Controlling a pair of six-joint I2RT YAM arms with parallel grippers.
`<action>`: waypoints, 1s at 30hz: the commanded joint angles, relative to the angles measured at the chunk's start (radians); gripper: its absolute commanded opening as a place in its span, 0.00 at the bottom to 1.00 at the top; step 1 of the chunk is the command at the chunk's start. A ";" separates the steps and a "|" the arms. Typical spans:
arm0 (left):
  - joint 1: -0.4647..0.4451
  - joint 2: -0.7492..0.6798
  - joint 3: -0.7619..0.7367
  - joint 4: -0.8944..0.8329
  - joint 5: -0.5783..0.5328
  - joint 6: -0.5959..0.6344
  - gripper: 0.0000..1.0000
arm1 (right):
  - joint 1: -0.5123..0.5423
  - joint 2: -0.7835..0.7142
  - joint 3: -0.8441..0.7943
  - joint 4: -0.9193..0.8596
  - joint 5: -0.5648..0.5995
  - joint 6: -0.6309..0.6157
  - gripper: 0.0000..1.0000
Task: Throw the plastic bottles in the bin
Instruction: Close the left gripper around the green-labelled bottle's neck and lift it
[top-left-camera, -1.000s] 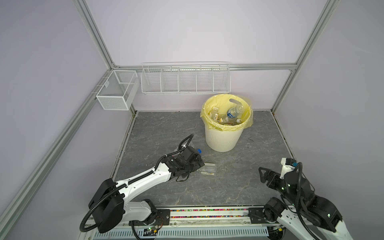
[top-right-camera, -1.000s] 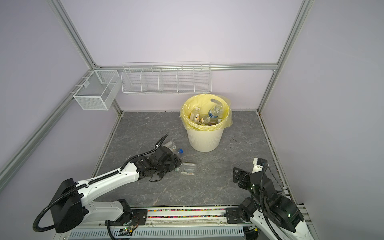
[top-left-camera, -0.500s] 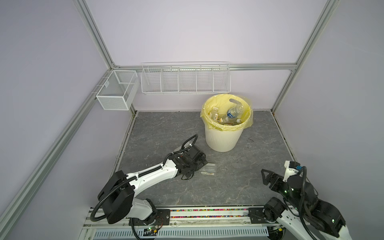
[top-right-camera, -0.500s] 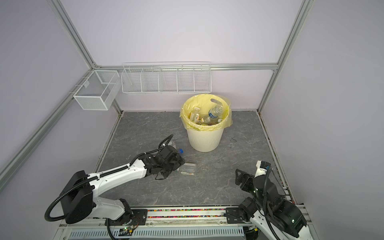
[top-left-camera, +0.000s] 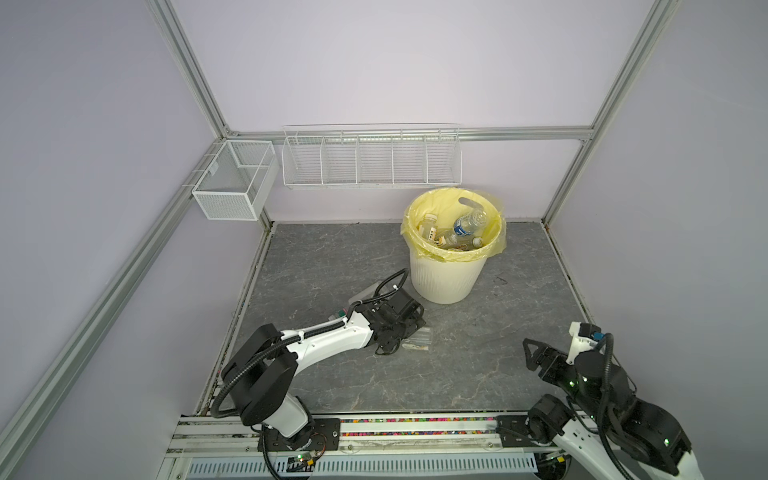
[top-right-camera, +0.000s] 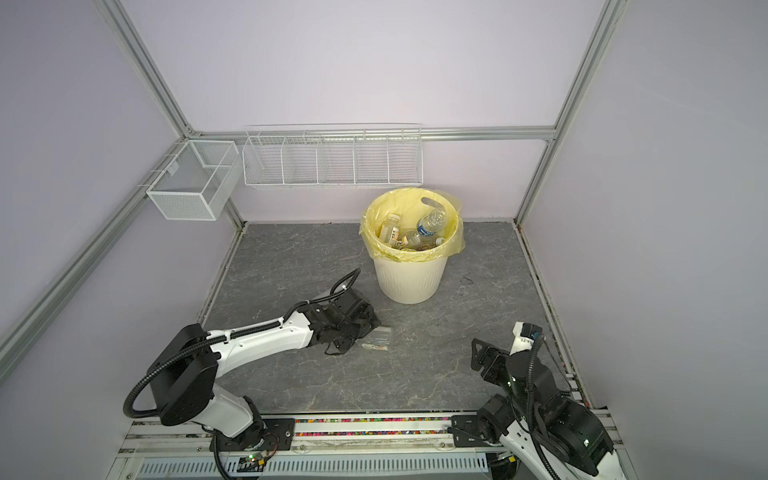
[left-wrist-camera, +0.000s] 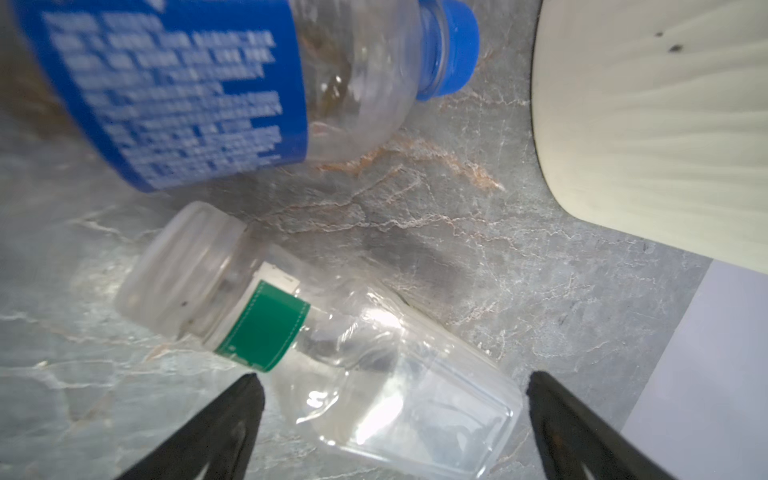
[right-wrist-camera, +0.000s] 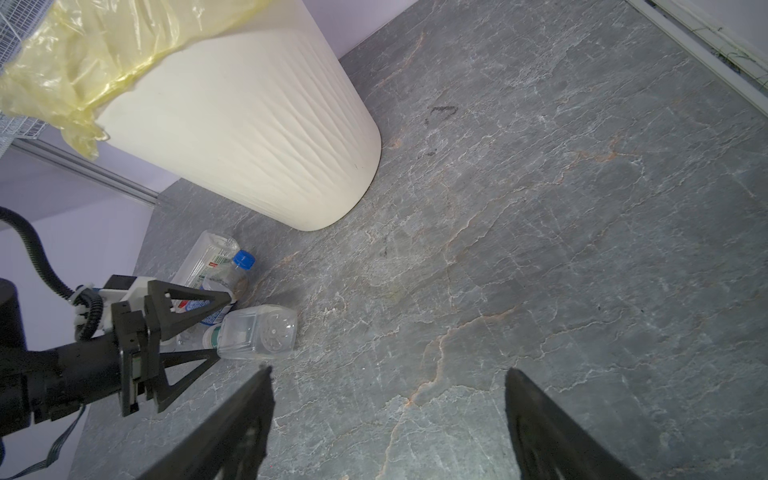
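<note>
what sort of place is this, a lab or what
Probably a robot test cell: an aluminium frame with plain panels, left arm and right arm on a base rail, a lined bin.

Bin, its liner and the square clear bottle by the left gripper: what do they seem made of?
Bin: looks like matte cream moulded plastic; fine vertical ribs, no shine.
Liner: thin yellow plastic film, slightly glossy; translucent, crumpled over the rim.
Square clear bottle: transparent glossy plastic, probably thin-walled; floor shows through, bright highlights.
</note>
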 joint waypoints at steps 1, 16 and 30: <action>-0.004 0.055 0.012 0.039 0.024 -0.017 0.99 | -0.003 -0.022 -0.012 -0.021 0.023 0.023 0.88; -0.036 0.073 -0.049 0.104 0.042 -0.023 0.91 | -0.004 -0.027 -0.016 -0.028 0.036 0.033 0.88; -0.068 0.040 -0.167 0.216 0.090 -0.013 0.66 | -0.004 -0.023 -0.018 -0.030 0.047 0.040 0.88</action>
